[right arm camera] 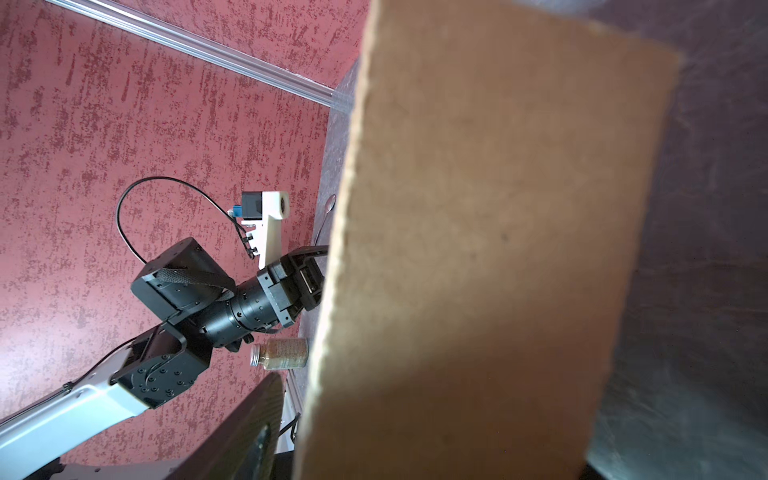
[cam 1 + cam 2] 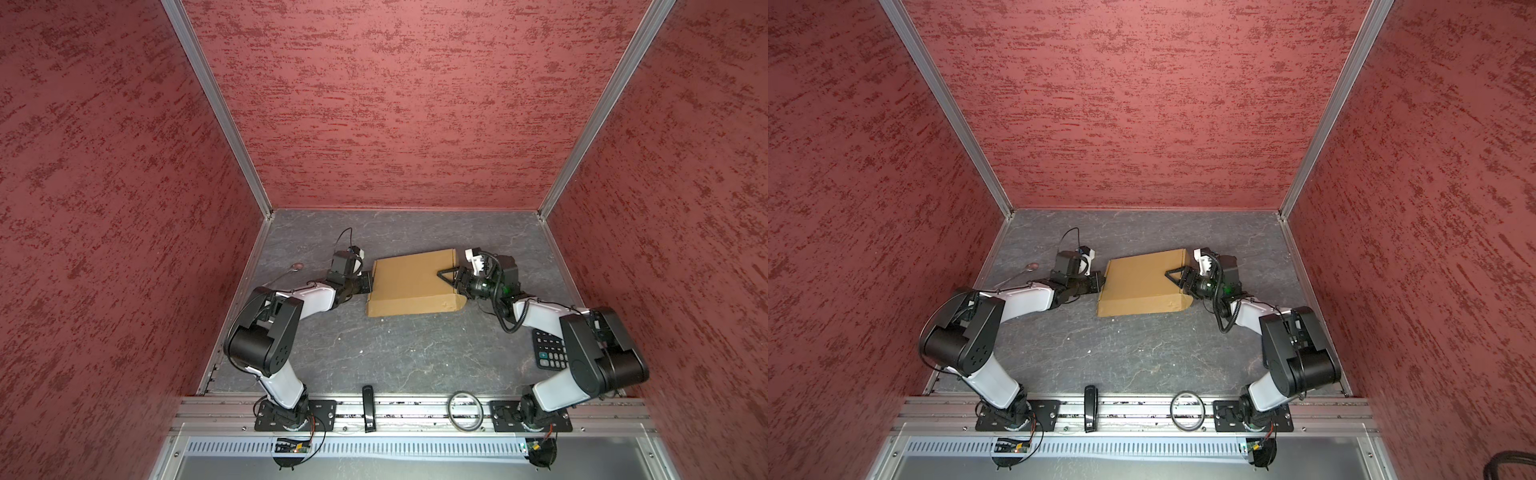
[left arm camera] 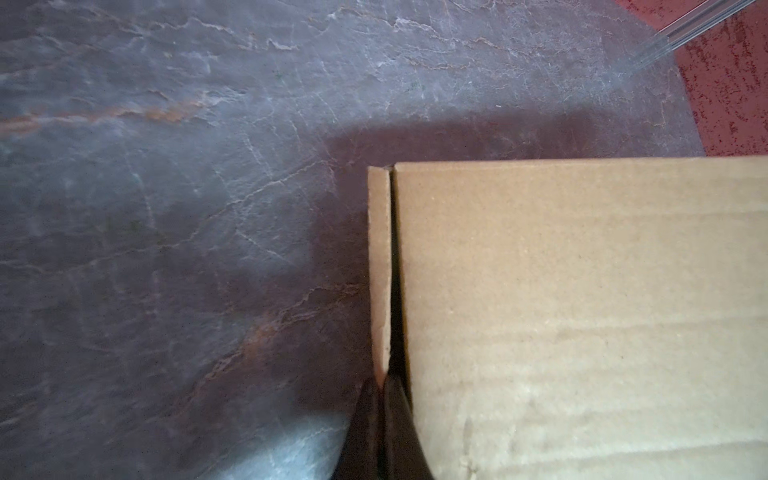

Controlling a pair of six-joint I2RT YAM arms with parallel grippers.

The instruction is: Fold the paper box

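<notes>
On the worktop [image 2: 395, 353] the box [image 2: 411, 286] lies flat between your two arms, its long axis running from left jaws to right jaws. The right jaws stand spread and released, one finger [image 2: 446, 279] over the lid. That arm looks nearer the loose corner flap [image 2: 455, 305]. The left jaws are clenched on the box's end wall [image 3: 379, 270]. Only the left wrist view shows that pinch and the dark gap beside it.
</notes>
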